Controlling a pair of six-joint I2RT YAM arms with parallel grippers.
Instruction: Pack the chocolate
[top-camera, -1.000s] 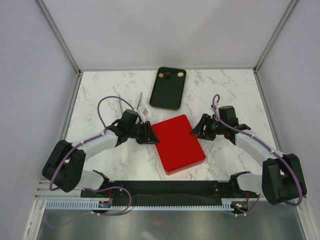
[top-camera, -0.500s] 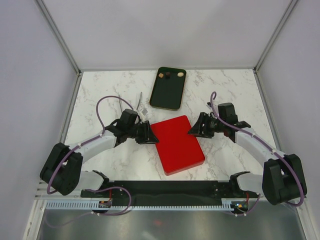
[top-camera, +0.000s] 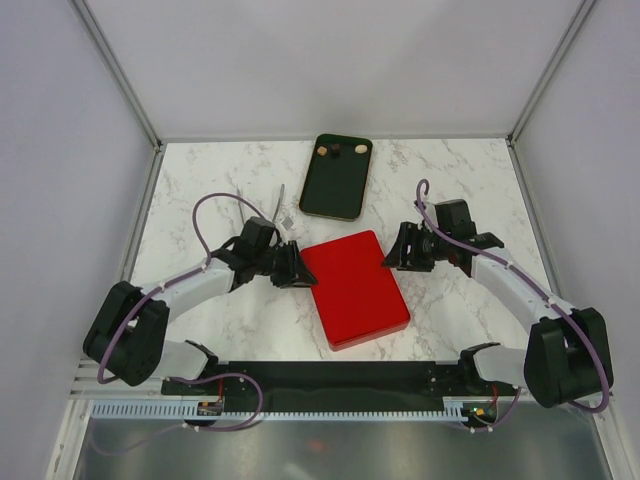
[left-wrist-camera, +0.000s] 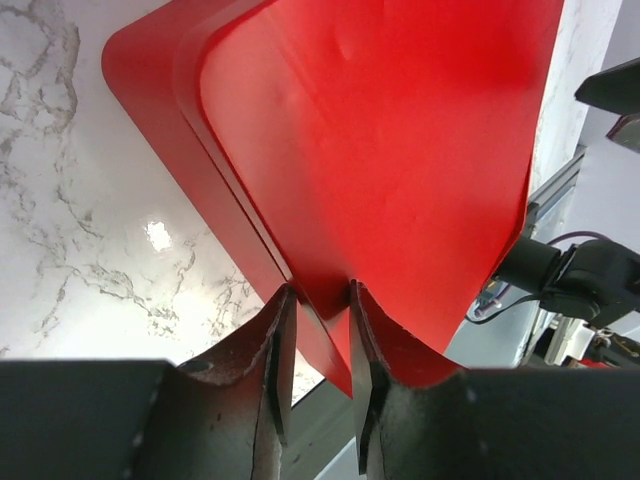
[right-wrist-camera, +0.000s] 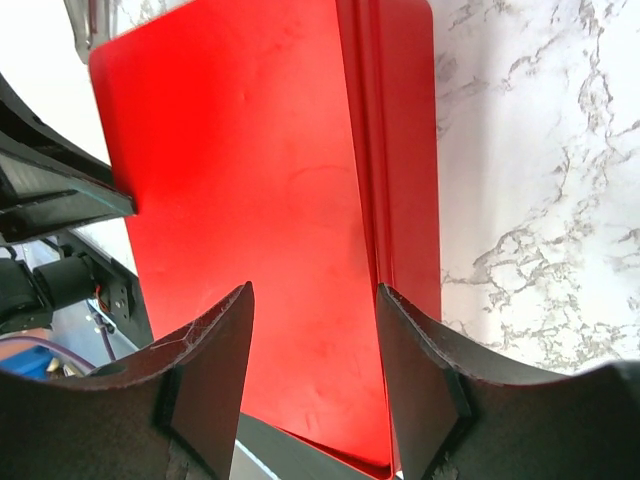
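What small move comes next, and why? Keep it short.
Probably close the right gripper on the red box: its jaws stand open at the box's right edge, while the left gripper pinches the opposite edge. The chocolates sit unpacked on the dark tray.

Three tiny bite-sized chocolate candies (top-camera: 337, 150), seen in the overhead view only. They sit in a row along the far short edge of a dark rounded-rectangle tray (top-camera: 336, 195), which lies at the far middle of the white marble table (top-camera: 200, 180). Left: tan piece (top-camera: 323, 151), roundish. Just beside it, maybe touching: dark brown piece (top-camera: 337, 151), barely stands out from the tray colour. Right: second tan piece (top-camera: 360, 148), set apart from the pair, near the tray's far right corner. Too small to call cube vs round. All three rest loose on the tray floor.
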